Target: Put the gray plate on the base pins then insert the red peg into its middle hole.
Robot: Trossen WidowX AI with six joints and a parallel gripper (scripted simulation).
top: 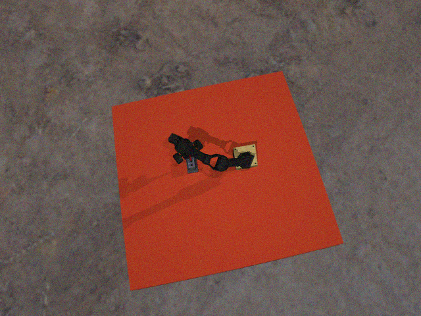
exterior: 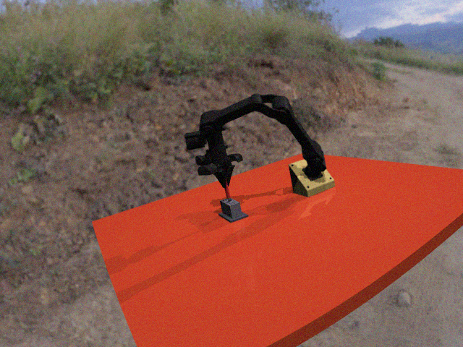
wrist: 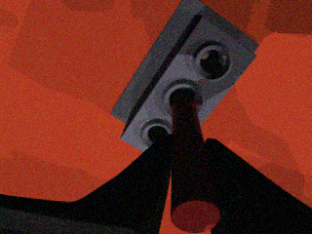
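One arm [top: 202, 157] [exterior: 239, 108], one red peg [top: 191, 158] [exterior: 227, 191] [wrist: 187, 156], one gray plate [top: 194, 166] [exterior: 232, 202] [wrist: 189, 69], three holes [wrist: 213, 60], one yellow mount [top: 243, 149] [exterior: 318, 187], one tabletop [top: 221, 220] [exterior: 261, 261] [wrist: 58, 122].

Grassy bank [exterior: 168, 48], dirt track [exterior: 422, 97], distant hills [exterior: 430, 35], cloudy sky [exterior: 388, 13].

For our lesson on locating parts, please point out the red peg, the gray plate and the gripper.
Red peg [exterior: 227, 191] [wrist: 186, 146]: exterior and wrist views, on its shaft.
Gray plate [wrist: 187, 68]: wrist view, on its top face.
Gripper [exterior: 226, 186] [wrist: 187, 146]: exterior and wrist views, between its fingertips.
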